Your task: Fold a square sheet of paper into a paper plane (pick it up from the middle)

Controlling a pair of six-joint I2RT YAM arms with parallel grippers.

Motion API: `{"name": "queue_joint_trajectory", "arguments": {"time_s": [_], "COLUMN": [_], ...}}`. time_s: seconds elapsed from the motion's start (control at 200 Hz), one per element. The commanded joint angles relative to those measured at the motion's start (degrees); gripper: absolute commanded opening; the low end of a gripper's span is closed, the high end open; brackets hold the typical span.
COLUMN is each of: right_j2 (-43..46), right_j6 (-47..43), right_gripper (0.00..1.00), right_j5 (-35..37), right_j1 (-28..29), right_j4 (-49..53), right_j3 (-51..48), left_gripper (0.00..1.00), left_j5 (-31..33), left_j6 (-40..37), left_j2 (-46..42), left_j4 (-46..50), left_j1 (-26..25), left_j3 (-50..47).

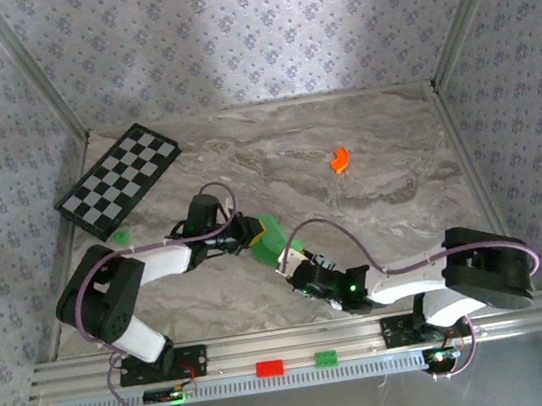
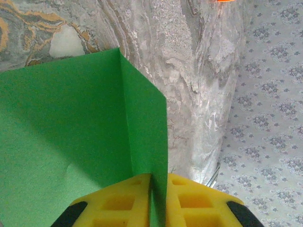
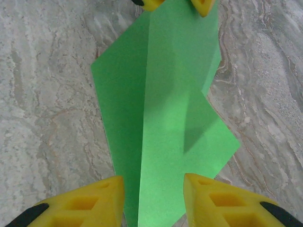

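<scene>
Yellow moulded fingers of my left gripper, blocky with hollow square pockets, sit right under the lens. They're pressed together on a raised crease of the square sheet of paper, the thin fold pinched flat between the two pads with no gap to speak of. It's matte bright green and smooth: one flap stands up like a little wall, and the rest slopes away in a broad plane with a soft shadow across it.

Over to my right gripper: same yellow pocketed fingers with black caps behind, jaws partly apart and straddling the near tip of the sheet. Grey tabletop shows between one finger and the paper's edge, so nothing is clamped on this side. From here the paper reads as a long kite shape, with a sharp ridge running down its length and a triangular flap jutting to one side.

From above, the sheet sits well to the right of the checkered board and nearer my bases. It's bunched between my two wrists on the marble-patterned table, all swirling grey-brown veins. Tiny green block lies just off the board's near corner. Orange curved piece, a little crescent, rests far right of the board, well apart from the paper.
</scene>
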State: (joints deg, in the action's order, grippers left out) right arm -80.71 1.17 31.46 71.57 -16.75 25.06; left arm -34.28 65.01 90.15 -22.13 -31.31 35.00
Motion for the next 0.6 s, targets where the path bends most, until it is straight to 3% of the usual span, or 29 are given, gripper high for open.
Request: {"name": "queue_joint_trajectory", "arguments": {"time_s": [0.0,0.22,0.595], "right_j2": [-2.2,-5.4,-6.9], "right_j6": [-1.3,0.2,3.0], "right_gripper": [0.39,0.36,0.19], "right_j5": [3.2,2.9,0.7], "right_j1": [0.3,-0.8,-1.6], "right_j4": [-1.6,-3.6,-7.0], "right_j3": [1.9,2.1,0.9], "left_gripper": [0.13,0.11,0.1], "left_j5": [-1.4,-1.9,-2.0], "left_j6": [-1.0,-0.8,-0.6], "left_j2": [0.7,1.2,1.2], "left_j4": [0.2,-0.6,-0.8], "left_j1": [-0.5,-0.5,-0.5], "left_j3": [1.6,1.6,1.3]}}
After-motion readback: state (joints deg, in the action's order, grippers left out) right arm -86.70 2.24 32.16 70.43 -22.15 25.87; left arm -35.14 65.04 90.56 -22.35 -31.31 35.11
